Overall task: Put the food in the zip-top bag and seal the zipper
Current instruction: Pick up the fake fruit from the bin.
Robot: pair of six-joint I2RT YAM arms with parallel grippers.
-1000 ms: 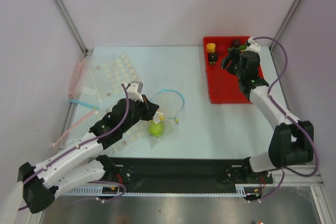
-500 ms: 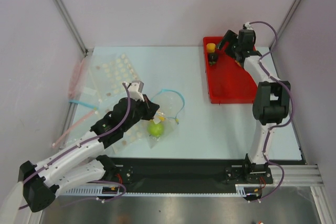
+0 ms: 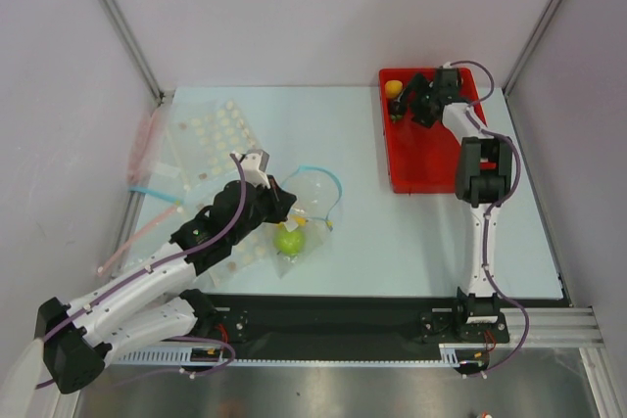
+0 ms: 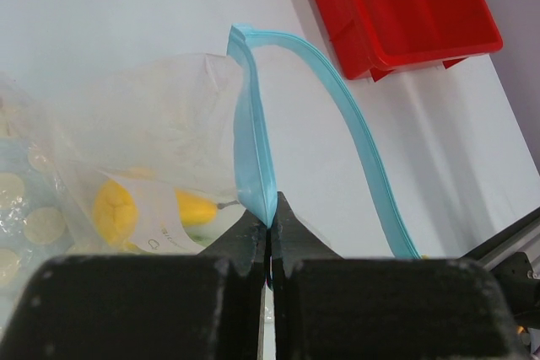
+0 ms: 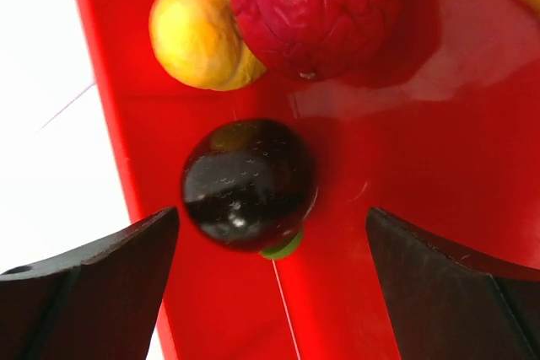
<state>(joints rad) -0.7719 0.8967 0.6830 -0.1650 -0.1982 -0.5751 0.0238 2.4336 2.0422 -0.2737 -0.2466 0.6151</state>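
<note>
Clamping light-blue zipper strip of clear floppy bag with left tool; holding right tool spread over dark purple ball.

White arms, black joints; purple cables run alongside (left claw and right claw matte black)

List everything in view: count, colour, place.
zip-top bag: one, clear, table centre
zipper: one, light blue, bag's mouth
green apple: one, green, under clear plastic, near side
yellow piece: one, yellow, seen through the bag
red tray: one, red, far right
dark ball: one, dark purple, in tray
yellow fruit: two, yellow, in tray
red piece: one, red, in tray
other bags: several, clear with pink strips, far left
table: one, pale
left gripper: one, black, shut on zipper
right gripper: one, black, open, facing dark ball
</note>
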